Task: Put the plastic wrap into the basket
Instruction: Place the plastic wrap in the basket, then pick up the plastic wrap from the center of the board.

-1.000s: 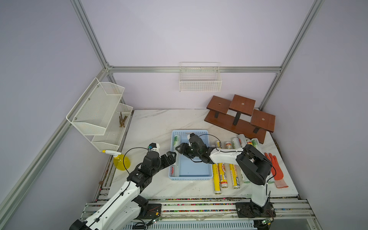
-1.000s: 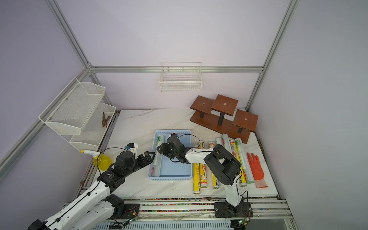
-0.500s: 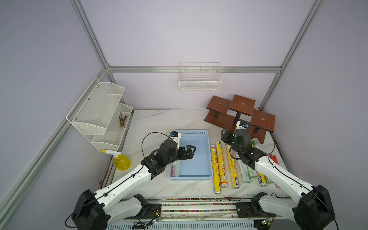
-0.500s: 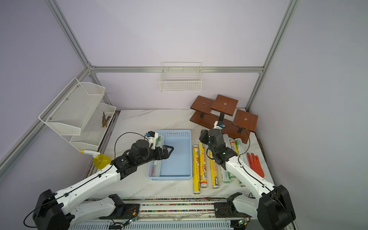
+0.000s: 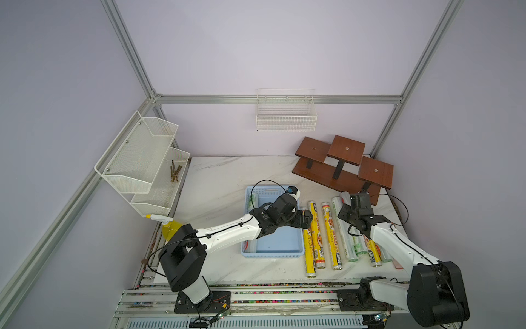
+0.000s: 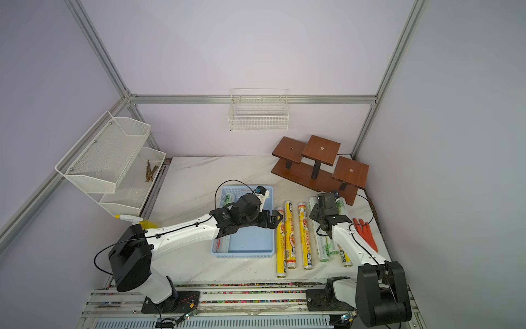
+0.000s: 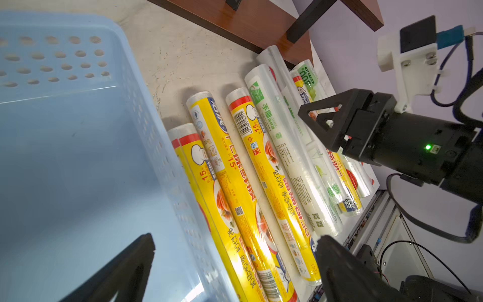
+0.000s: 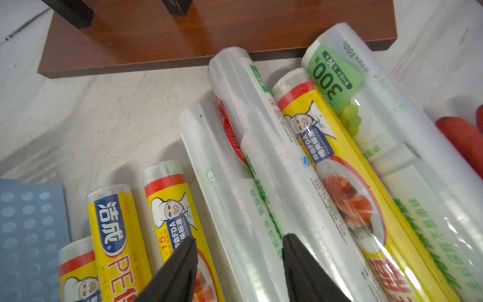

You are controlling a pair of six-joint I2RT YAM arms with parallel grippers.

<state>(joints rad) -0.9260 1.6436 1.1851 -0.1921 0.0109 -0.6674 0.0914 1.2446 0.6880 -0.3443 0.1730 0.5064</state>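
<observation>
Left fingers (image 7: 125, 269) wide apart; right fingers (image 8: 177, 272) narrower, empty, over plastic wrap (image 8: 235, 196)

Non-task stock I am seeing in the cell

I am logging: white wire basket (image 5: 286, 114) hanging on the back wall; two-tier mesh rack (image 5: 142, 159) hanging at the left, thin brown pieces (image 5: 174, 171) lying in its lower tier; yellow spray bottle (image 5: 170, 229) standing beneath; stepped wooden stand (image 5: 341, 168) sitting back right on the marble table (image 5: 222, 182); orange glove (image 6: 365, 235) lying near the right edge.

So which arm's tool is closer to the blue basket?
Left. The left tool hangs over the basket's side wall. The right tool hovers over a translucent roll, with yellow rolls between it and the basket.
</observation>
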